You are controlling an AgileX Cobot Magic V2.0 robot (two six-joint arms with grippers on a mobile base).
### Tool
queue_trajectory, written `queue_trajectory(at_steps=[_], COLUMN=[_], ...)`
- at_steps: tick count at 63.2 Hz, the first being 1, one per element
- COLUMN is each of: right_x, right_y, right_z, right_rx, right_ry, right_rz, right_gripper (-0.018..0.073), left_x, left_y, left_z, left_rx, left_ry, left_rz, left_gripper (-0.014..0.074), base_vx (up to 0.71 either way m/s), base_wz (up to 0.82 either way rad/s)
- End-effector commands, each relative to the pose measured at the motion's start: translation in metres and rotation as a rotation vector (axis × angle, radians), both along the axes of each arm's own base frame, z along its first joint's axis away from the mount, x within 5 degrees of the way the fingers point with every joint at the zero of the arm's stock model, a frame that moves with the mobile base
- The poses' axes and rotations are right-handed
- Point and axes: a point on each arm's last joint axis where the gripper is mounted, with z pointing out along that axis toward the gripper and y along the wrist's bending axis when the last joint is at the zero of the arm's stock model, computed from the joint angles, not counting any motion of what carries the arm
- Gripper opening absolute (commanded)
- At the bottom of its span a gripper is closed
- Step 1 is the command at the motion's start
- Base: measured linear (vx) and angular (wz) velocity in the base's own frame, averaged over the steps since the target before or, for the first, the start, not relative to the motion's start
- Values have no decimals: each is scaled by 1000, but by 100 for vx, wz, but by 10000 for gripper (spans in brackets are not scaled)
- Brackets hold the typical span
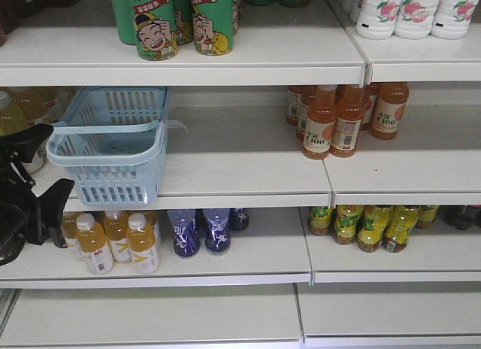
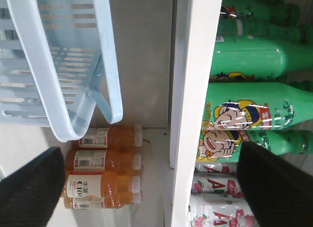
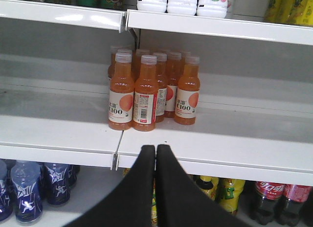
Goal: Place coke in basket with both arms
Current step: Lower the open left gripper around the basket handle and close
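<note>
The light-blue basket [image 1: 113, 150] stands on the left of the middle shelf; its slotted side and hoop handle [image 2: 63, 65] fill the upper left of the left wrist view. Two coke bottles [image 3: 268, 201] with red labels stand on the lower shelf, at the bottom right of the right wrist view. My left arm [image 1: 22, 206] is at the left edge, just beside the basket. The left gripper [image 2: 154, 188] is wide open with nothing between its fingers [image 2: 29, 190]. My right gripper [image 3: 156, 151] is shut and empty, in front of the middle shelf's edge, up and left of the coke.
Orange juice bottles [image 1: 342, 119] cluster on the middle shelf, right of the basket. Green cartoon bottles [image 1: 173, 22] and white bottles [image 1: 406, 10] fill the top shelf. The lower shelf holds yellow juice [image 1: 113, 240], blue bottles [image 1: 203, 229] and yellow-green bottles [image 1: 368, 225].
</note>
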Motion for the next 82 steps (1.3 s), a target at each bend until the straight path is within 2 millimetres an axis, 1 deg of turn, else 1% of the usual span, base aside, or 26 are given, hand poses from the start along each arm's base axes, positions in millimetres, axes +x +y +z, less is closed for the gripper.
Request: queue_trajectory(at_steps=[1, 6, 13, 18, 26, 35, 48, 58, 82], right_x=[0, 0, 0, 0, 0, 0, 0, 0, 0], right_y=[2, 2, 2, 2, 2, 2, 2, 2, 2], right_z=[1, 1, 1, 1, 1, 1, 1, 1, 1], right_rx=[-20, -20, -20, -20, -20, -20, -20, -20, -20], right_ry=[-58, -58, -58, -58, -58, -58, -58, -58, -58], right_rz=[15, 15, 15, 15, 15, 15, 15, 15, 15], right_gripper=[-5, -5, -5, -5, -5, -5, -5, -5, -5], left_x=[6, 16, 34, 46, 57, 69, 83, 89, 106], left_y=[2, 0, -4, -5, -4, -4, -4, -4, -5], left_z=[17, 17, 24, 23, 12, 7, 8, 2, 6], left_rx=[-43, -46, -65, -61, -67, -75, -69, -67, -43], left_ry=[-113, -127, -167, -172, -142, -151, -168, -147, -152], left_rz=[21, -6, -57, -64, -58, -58, -65, -60, -70], left_gripper=[654, 633, 612, 608, 607, 607, 598, 594, 594], base_vx=[0, 0, 0, 0, 0, 0, 0, 0, 0], base_wz=[0, 0, 0, 0, 0, 0, 0, 0, 0])
